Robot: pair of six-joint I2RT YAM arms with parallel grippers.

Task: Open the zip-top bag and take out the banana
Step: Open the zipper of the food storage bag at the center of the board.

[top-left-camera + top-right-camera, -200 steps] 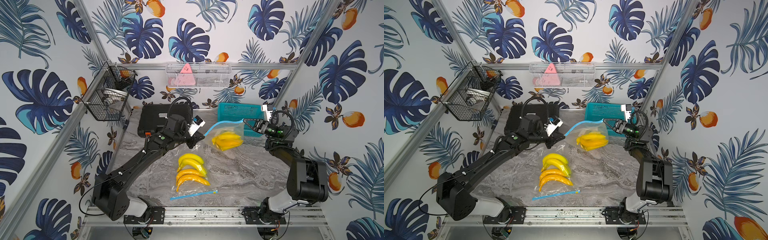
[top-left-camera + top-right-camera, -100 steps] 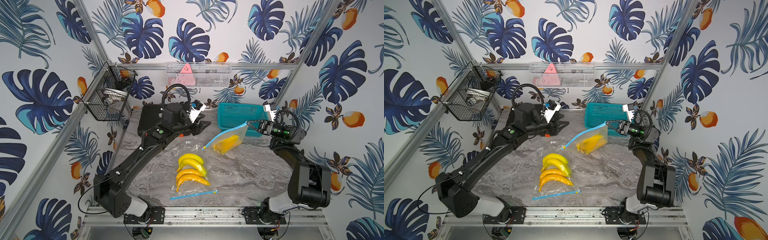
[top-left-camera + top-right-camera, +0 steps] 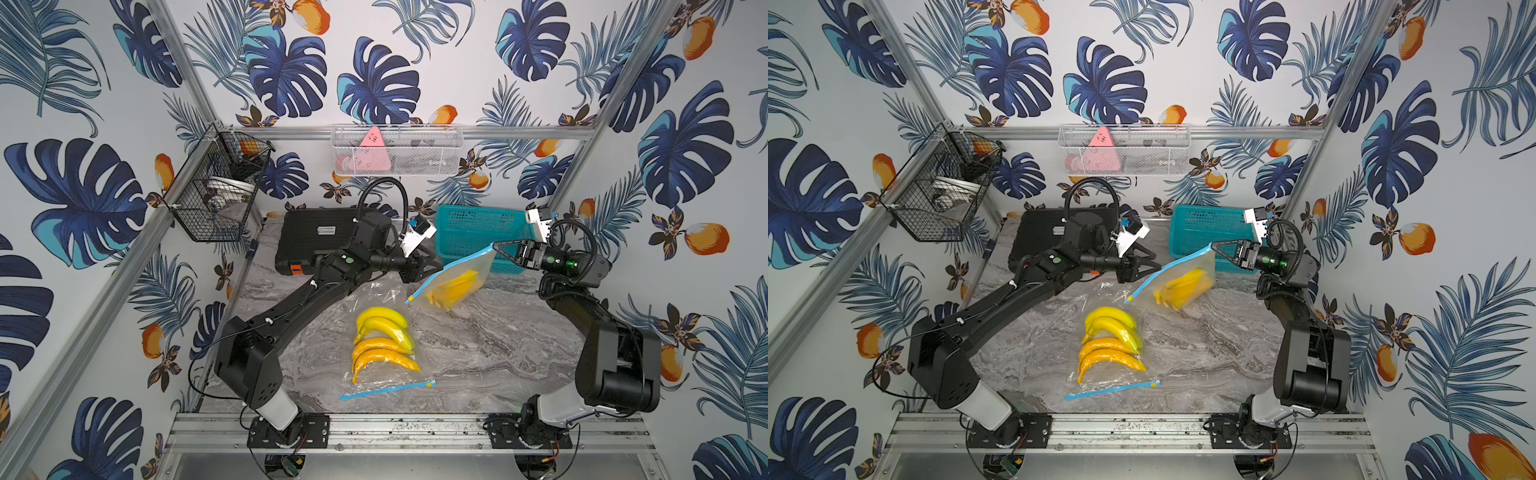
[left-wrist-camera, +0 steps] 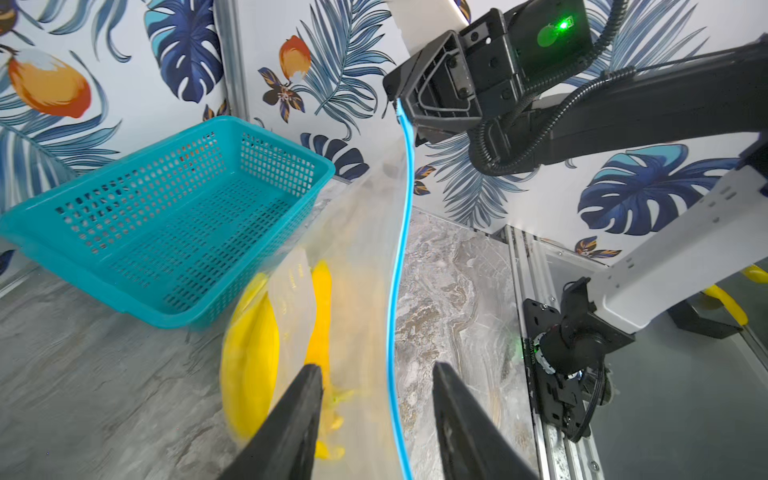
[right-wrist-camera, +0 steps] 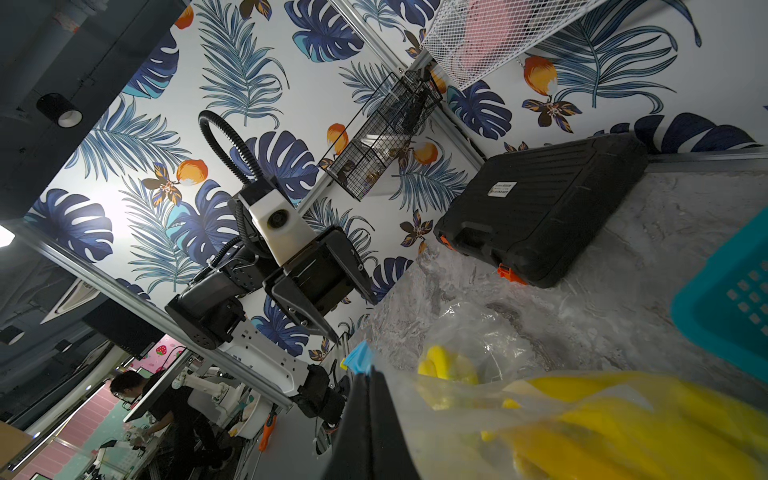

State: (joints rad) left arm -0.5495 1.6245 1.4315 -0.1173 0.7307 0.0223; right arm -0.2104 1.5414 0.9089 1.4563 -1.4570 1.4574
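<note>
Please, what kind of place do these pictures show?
Probably a robot lab cell, not a home: left arm and right arm bolted to an aluminium rail, wallpaper panels in a metal frame, and, in the right wrist view, a person working outside it.

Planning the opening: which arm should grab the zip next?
Left: the left tool is open facing the blue zip of the zip-top bag, while the right tool is shut on its top corner.

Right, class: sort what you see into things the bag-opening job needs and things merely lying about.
Job: zip-top bag, banana inside it, right gripper pinching its zip corner, left gripper open by its zip edge.
Lying about: teal basket, black case, bananas mid-table, wire basket.
</note>
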